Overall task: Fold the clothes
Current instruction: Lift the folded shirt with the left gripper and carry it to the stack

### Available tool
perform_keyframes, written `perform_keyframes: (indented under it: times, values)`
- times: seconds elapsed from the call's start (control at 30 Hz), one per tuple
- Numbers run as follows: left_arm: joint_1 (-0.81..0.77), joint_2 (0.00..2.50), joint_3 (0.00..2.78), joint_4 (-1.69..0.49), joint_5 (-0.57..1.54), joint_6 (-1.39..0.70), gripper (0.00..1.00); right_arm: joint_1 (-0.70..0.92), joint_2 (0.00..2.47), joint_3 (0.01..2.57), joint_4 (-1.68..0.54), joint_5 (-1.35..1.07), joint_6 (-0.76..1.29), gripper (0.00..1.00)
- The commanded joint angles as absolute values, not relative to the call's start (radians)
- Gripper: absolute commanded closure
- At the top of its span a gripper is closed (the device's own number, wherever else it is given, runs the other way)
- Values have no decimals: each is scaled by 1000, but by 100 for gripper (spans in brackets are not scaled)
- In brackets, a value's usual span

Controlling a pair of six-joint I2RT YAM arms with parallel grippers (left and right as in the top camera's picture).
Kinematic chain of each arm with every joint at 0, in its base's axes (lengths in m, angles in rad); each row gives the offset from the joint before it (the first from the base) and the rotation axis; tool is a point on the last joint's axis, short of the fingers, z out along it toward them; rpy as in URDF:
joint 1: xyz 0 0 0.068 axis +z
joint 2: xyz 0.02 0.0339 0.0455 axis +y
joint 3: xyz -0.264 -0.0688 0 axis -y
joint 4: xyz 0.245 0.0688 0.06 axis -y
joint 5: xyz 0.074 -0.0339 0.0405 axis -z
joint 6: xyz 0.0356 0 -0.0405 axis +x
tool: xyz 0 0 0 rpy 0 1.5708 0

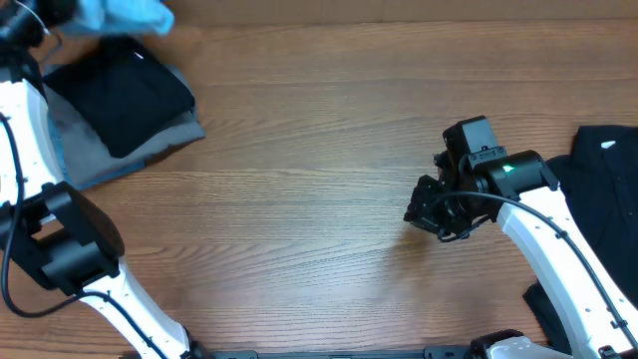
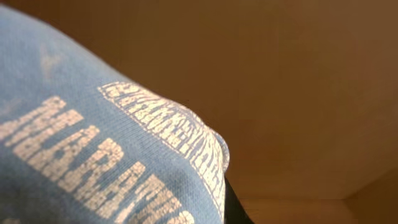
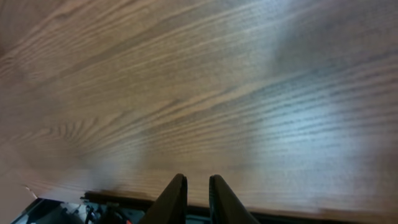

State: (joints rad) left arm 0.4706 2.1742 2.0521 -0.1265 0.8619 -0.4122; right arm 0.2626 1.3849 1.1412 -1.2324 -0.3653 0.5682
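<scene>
Wood table (image 1: pixel 299 150) bore a folded stack (image 1: pixel 120 100); left gripper (image 1: pixel 62 14) clamped the T-shirt (image 1: pixel 130 15) beside it, seemingly nearly placed. Right gripper (image 3: pixel 198 200) hung almost closed, empty.

Wooden table (image 1: pixel 319 130) bears folded stack (image 1: pixel 125 100) and black garment (image 1: pixel 608 175).

The light blue T-shirt (image 1: pixel 135 14) runs off the far edge of the overhead view, so its full shape cannot be told, and the left hand (image 1: pixel 30 20) beside it is cropped there too. In the left wrist view the cloth covers that hand's fingers, and the lettering (image 2: pixel 81 155) is cut off, too partial to read whole. A black garment (image 1: pixel 610 165) is cut by the right edge, and a second dark piece (image 1: pixel 546 304) lies partly under the right arm (image 1: pixel 558 239). The right hand (image 3: pixel 197 186) shows only fingertips, cropped at the near edge, over a blurred table (image 3: pixel 249 81).
</scene>
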Motion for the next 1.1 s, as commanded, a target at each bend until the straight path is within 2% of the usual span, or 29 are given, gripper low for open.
perform_keyframes:
  times: [0.0, 0.33, 0.57, 0.73, 0.8, 0.83, 0.9, 1.07]
  values:
    - [474, 2239, 2060, -292, 846, -177, 96, 263, 1377, 1161, -1245, -360, 577, 84]
    - [579, 2197, 2060, -711, 832, -66, 95, 262, 1377, 1161, -1224, -360, 576, 84]
    - [628, 2093, 2060, -854, 818, -47, 95, 262, 1377, 1161, -1209, -360, 576, 84]
    - [653, 1962, 2060, -923, 579, -28, 87, 262, 1377, 1161, -1207, -360, 570, 84]
    - [649, 1941, 2060, -963, 504, -6, 61, 262, 1377, 1161, -1201, -360, 568, 84]
    - [646, 1937, 2060, -998, 453, 1, 33, 262, 1377, 1161, -1194, -360, 568, 84]
    - [647, 1941, 2060, -1024, 445, 1, 0, 262, 1377, 1161, -1191, -360, 568, 84]
    - [653, 1930, 2060, -1077, 447, -19, 0, 262, 1377, 1161, -1199, -361, 551, 84]
